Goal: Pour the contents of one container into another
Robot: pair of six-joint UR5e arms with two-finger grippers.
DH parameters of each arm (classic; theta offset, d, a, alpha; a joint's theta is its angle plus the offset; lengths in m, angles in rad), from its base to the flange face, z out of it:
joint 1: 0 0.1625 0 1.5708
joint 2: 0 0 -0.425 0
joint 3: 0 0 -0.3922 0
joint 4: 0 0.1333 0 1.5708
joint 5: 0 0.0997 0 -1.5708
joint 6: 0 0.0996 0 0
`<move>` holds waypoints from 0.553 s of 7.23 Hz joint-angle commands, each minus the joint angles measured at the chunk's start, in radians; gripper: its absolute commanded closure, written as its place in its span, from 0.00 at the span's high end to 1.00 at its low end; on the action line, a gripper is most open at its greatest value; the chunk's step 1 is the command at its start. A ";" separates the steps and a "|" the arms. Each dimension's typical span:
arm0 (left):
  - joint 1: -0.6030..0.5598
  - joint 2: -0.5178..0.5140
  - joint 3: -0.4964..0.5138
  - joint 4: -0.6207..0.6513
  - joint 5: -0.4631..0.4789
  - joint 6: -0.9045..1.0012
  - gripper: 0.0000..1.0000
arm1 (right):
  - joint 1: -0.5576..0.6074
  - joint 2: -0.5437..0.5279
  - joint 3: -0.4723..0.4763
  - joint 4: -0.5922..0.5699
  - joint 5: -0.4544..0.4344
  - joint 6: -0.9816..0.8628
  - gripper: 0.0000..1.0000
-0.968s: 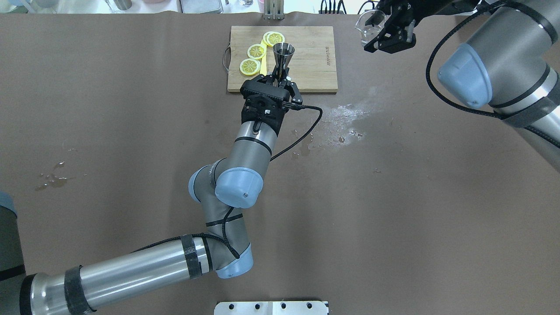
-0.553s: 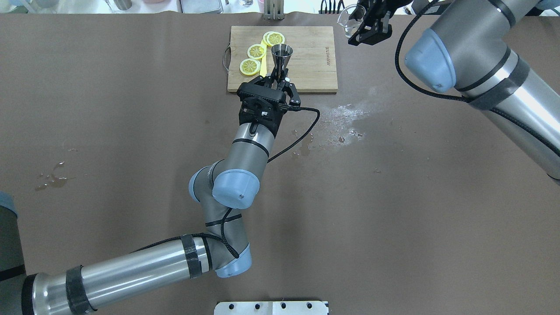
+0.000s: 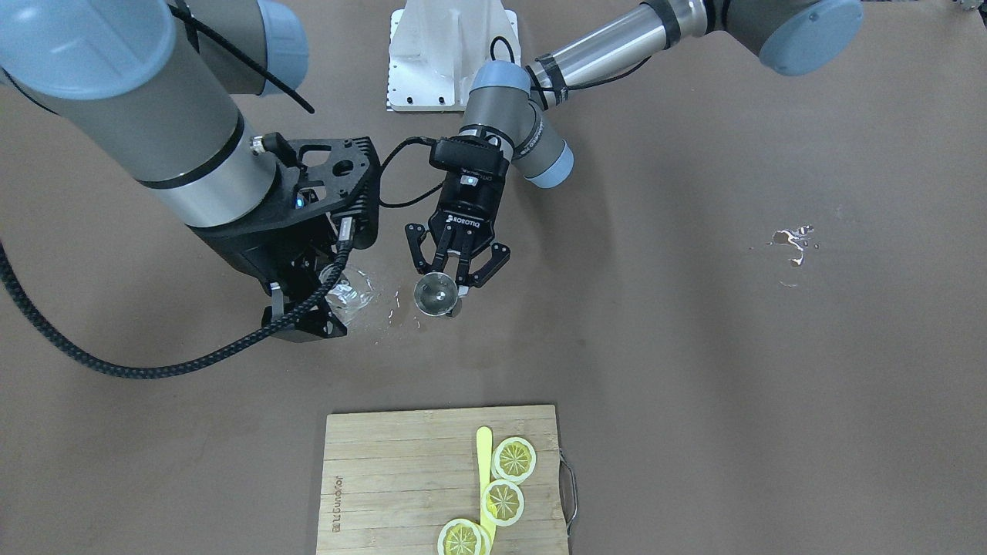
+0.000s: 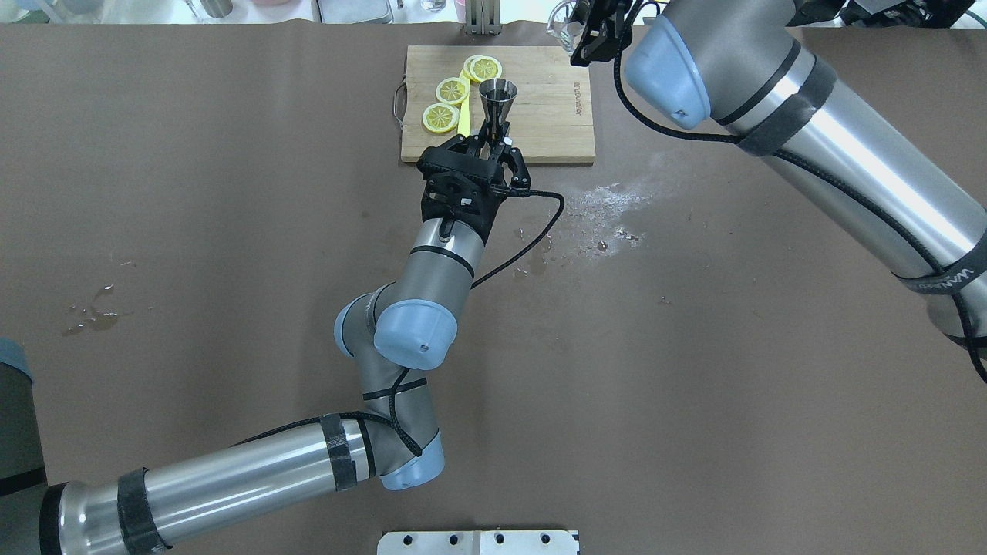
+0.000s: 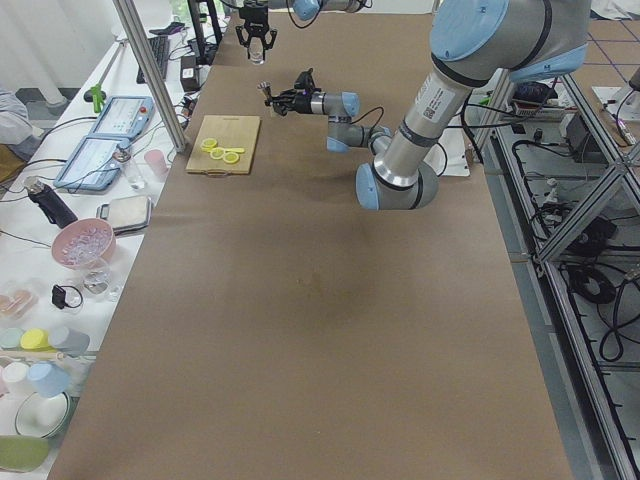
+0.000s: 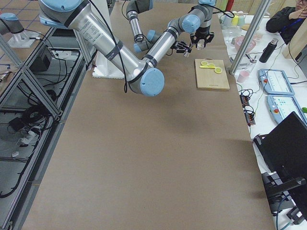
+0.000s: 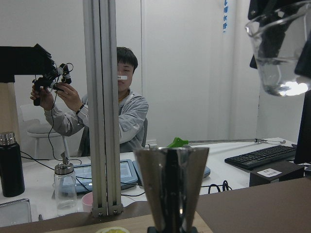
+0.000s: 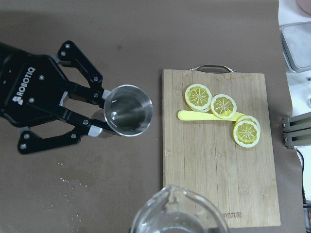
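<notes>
We see brown table [image 4: 231, 193], wet patch [image 4: 92, 314] at 9 o'clock in overhead view. White wall [image 7: 184, 73] behind aluminium post [image 7: 103, 97]. Side bench [image 5: 45, 205] carries keyboard [image 7: 262, 156], black flask [image 7: 10, 165]. Person [image 7: 121, 111] sits there. Cables [image 5: 600, 330] on floor, 3 o'clock.

From the table's end I see my near left arm [image 5: 400, 150] holding a small jigger [image 5: 265, 89] in its gripper [image 5: 272, 96] just past the cutting board [image 5: 225, 135] with its lemon slices [image 5: 222, 152] — the far right gripper [image 5: 257, 30] hangs higher, a clear beaker [image 5: 258, 55] in its grasp.
</notes>
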 commanded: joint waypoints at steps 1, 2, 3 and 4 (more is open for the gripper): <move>0.003 0.000 0.001 -0.002 0.001 0.000 0.00 | -0.036 0.029 -0.007 -0.066 -0.043 -0.056 0.00; 0.003 0.000 0.003 -0.006 0.000 -0.002 0.00 | -0.037 0.048 -0.010 -0.105 -0.052 -0.097 0.00; 0.003 0.000 0.001 -0.006 -0.002 -0.002 0.00 | -0.040 0.063 -0.016 -0.141 -0.058 -0.129 0.00; 0.005 0.000 0.001 -0.006 -0.003 -0.002 0.00 | -0.048 0.078 -0.037 -0.146 -0.072 -0.140 0.00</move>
